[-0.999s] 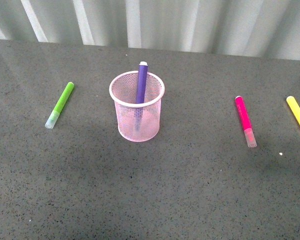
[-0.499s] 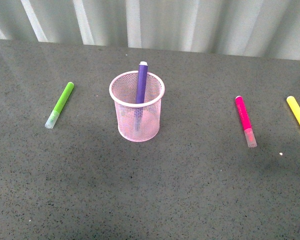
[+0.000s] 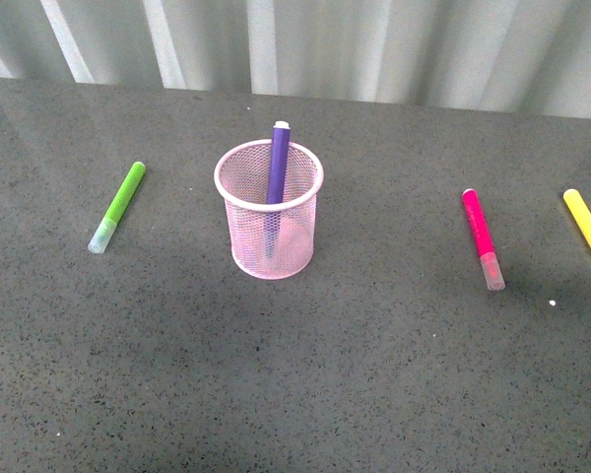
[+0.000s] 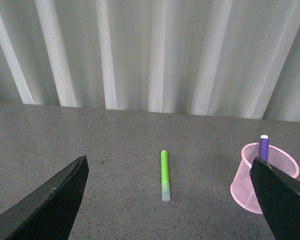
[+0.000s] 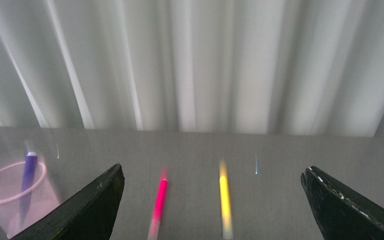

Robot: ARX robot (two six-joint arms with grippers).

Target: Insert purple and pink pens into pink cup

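Note:
The pink cup [image 3: 269,209] stands upright mid-table with the purple pen [image 3: 278,163] leaning inside it, its end above the rim. The pink pen [image 3: 482,236] lies flat on the table to the right, clear cap toward me. Neither gripper shows in the front view. In the left wrist view the left gripper [image 4: 175,200] is open, with the cup [image 4: 262,177] and purple pen [image 4: 263,148] behind one finger [image 4: 285,202]. In the blurred right wrist view the right gripper [image 5: 212,212] is open above the table, with the pink pen [image 5: 158,202] and the cup [image 5: 15,200] ahead.
A lime green marker [image 3: 117,206] lies left of the cup and shows in the left wrist view [image 4: 164,174]. A yellow marker [image 3: 588,230] lies at the right edge, beside the pink pen [image 5: 224,197]. A pale corrugated wall [image 3: 374,44] closes the far side of the table.
Nothing on the table has moved. The front view has shifted very slightly. The right wrist view is motion-blurred, so that arm is moving.

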